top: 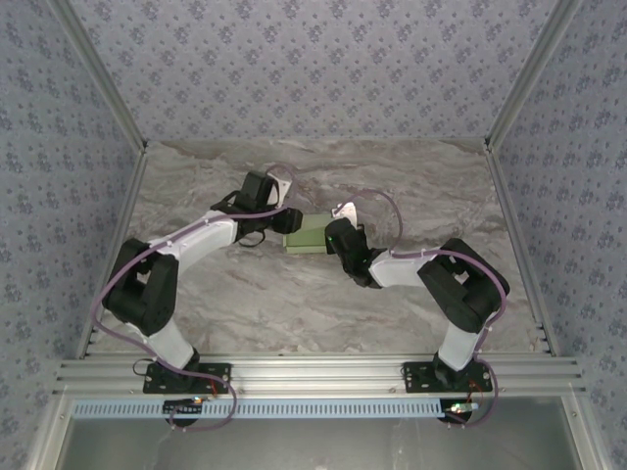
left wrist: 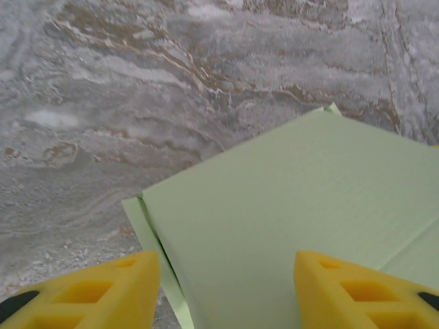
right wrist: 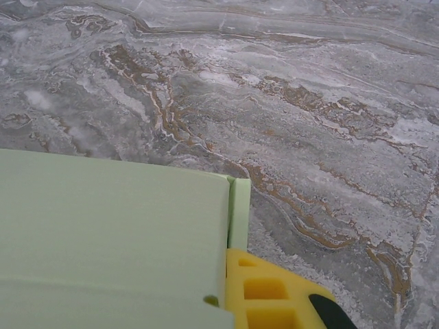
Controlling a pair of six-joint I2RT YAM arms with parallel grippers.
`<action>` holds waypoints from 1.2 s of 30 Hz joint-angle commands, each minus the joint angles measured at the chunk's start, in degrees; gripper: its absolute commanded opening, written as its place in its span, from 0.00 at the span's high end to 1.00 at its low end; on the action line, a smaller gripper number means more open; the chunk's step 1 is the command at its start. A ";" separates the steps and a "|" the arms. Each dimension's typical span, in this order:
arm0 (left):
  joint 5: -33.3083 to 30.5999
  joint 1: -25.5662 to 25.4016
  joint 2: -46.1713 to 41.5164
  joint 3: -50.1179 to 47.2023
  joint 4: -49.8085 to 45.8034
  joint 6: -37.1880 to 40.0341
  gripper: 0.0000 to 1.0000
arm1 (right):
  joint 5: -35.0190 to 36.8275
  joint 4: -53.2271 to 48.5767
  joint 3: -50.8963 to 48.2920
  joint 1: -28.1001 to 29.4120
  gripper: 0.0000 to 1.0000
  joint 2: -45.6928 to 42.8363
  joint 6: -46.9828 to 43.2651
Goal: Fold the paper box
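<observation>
Marbled grey counter [top: 294,304] fills the floor of a booth with patterned walls, and the paper box [top: 306,235] lies on it directly between the two grippers, touching or almost touching each of them.

The left gripper [left wrist: 226,259] stands about half open. The box's wide top panel [left wrist: 295,205] runs forward from between its fingers; one finger [left wrist: 89,291] is just outside the box's near edge and the other [left wrist: 357,288] is over the panel. I see no real clamp on the card.

The right gripper [top: 335,235] is closed. From its wrist camera, one yellow finger [right wrist: 271,295] sits against the corner of the box, just below a narrow strip of card [right wrist: 239,209] that stands a little off the main panel. I cannot tell if it pinches the card or only presses on it.

To my judgement the task is well advanced. The card already makes a small rectangular body with a flat, closed upper face, not an open sheet. What seems left is the finishing: a thin strip also shows along the edge in front of the left gripper [left wrist: 147,233], so at least one flap or side looks not fully tucked in. The ends of the box are hidden by the grippers, so their state I cannot say.
</observation>
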 commanded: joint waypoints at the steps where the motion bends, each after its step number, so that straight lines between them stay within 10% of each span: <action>1: 1.72 -0.53 0.98 1.11 -3.14 2.31 0.48 | 0.34 -8.51 -0.32 0.05 1.00 1.75 -0.97; 36: -5.63 -2.85 7.48 -0.03 -2.33 2.24 0.57 | -4.98 -14.64 0.65 0.22 0.61 -3.05 -4.11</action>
